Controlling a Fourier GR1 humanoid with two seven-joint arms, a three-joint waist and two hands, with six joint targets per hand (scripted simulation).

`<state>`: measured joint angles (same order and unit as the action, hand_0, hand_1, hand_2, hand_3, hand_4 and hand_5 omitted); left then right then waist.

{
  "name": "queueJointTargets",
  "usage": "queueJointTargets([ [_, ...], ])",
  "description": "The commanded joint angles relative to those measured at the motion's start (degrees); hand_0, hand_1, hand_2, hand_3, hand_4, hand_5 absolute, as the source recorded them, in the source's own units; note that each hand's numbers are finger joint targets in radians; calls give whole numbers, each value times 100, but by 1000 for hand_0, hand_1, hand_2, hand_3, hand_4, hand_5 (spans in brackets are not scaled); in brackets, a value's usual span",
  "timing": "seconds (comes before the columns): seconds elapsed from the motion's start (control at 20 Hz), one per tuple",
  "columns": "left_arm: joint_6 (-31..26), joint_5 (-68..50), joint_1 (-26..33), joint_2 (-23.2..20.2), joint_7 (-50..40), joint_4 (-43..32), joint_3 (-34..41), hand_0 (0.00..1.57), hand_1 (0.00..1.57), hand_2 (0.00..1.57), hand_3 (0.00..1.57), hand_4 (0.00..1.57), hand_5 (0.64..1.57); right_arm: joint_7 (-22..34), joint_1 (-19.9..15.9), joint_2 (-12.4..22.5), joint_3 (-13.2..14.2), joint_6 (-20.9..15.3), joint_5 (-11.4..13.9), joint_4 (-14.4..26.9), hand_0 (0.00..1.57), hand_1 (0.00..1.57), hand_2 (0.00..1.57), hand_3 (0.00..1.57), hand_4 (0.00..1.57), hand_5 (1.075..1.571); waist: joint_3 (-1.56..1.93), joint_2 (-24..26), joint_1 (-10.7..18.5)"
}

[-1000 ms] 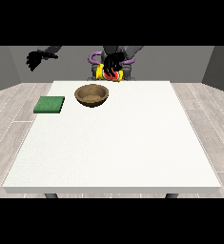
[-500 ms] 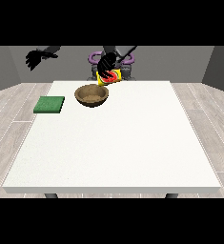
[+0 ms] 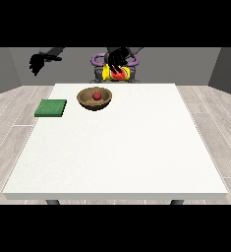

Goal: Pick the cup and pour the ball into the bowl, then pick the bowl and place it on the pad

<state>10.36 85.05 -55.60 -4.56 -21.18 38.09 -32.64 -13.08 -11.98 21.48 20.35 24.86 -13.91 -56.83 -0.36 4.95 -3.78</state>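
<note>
A small red ball (image 3: 96, 95) lies inside the round brown wooden bowl (image 3: 94, 100), which stands on the white tabletop (image 3: 117, 147) near its far edge. Beside it, apart, lies the flat green square pad (image 3: 51, 108). The robot hand at the view's right (image 3: 118, 60) is raised beyond the bowl, curled round a yellow and red cup (image 3: 118, 74). The robot hand at the view's left (image 3: 40, 61) hangs over the floor, fingers relaxed, holding nothing.

Ball (image 3: 97, 95) in bowl (image 3: 94, 103); pad (image 3: 51, 108) left of bowl.
</note>
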Motion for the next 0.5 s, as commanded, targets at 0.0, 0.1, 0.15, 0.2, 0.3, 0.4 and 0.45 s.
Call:
queueJointTargets([
  [0.0, 815, -1403, 531, 33, -222, 474, 1410, 1296, 1296, 1571, 1571, 1571, 1156, -34, 318, -118, -59, 16, 25, -111, 0, 0, 0, 0, 0, 1567, -41, 67, 120],
  [0.1, 1134, -2075, 794, 97, -3, 720, 1927, 1175, 1175, 1443, 1274, 1465, 1170, 60, 347, -200, -42, -169, 31, -156, 0, 0, 0, 0, 104, 1565, -42, 96, 231],
  [0.15, 1341, -2456, 1017, 231, 172, 874, 2148, 1023, 1023, 1257, 941, 1391, 1300, 17, 402, -271, -84, -178, 61, -172, 0, 0, 0, 0, 225, 1565, -54, 39, 305],
  [0.2, 1584, -2891, 1172, 436, 124, 1021, 2446, 897, 897, 851, 476, 1264, 1437, -20, 291, -356, -82, -250, 38, -199, 0, 0, 0, 0, 251, 1567, -100, -193, 335],
  [0.3, 1803, -3847, 1566, 444, 418, 1347, 2680, 0, 0, 0, 0, 630, 1569, -14, 126, -546, -216, -309, 64, -297, 0, 0, 0, 0, 351, 1568, -130, -451, 194],
  [0.4, 1865, -4800, 1860, 448, 815, 1646, 2887, 0, 0, 0, 0, 0, 1541, -47, 23, -650, -308, -401, 136, -395, 0, 0, 0, 0, 331, 1568, -118, -654, 91],
  [0.45, 1851, -5250, 1979, 450, 1050, 1793, 2956, 0, 0, 0, 0, 0, 1550, -93, -36, -814, -381, -515, 175, -465, 0, 0, 0, 0, 303, 1568, -105, -724, 70],
])
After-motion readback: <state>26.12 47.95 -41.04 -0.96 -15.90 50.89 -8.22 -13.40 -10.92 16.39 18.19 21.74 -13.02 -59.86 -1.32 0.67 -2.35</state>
